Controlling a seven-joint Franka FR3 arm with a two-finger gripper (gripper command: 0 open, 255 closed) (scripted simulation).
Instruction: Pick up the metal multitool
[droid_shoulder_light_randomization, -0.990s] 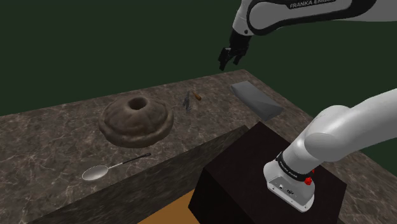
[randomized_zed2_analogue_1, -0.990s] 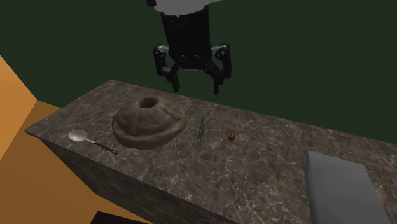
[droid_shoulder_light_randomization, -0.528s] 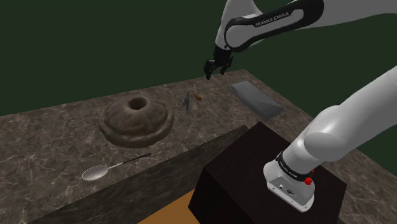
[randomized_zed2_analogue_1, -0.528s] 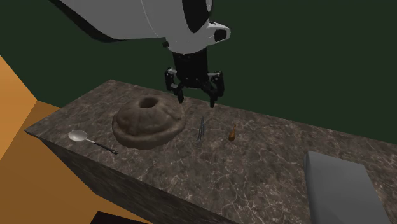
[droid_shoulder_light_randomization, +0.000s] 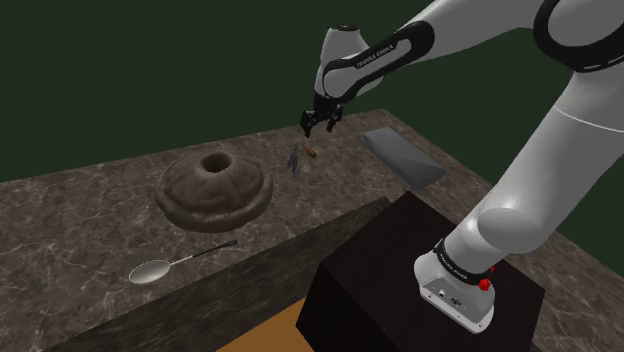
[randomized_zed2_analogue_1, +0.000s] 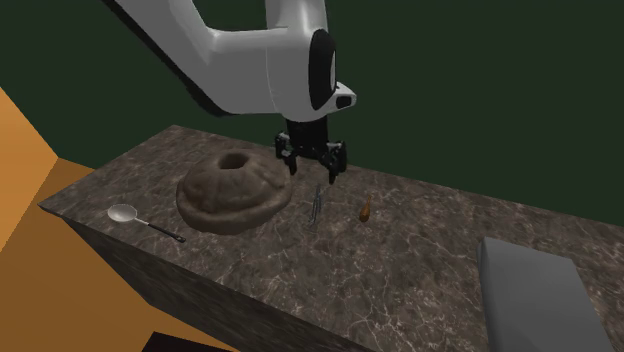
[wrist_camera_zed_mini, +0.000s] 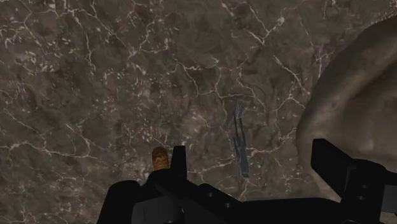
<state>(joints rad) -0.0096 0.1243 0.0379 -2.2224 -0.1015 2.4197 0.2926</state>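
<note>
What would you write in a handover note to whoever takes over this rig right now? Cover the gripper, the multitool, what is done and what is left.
Gripper: open, empty, hovering above the counter, roughly over the multitool.
Multitool: lying flat on the counter between the brown ring and a small brown item, untouched. In the wrist view it lies ahead, between the lines of the two fingers.
Done: the approach, going by where the gripper is.
Left: go down, shut on the multitool, lift it.

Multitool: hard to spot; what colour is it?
Dark bluish grey multitool, best in the wrist view.
</note>
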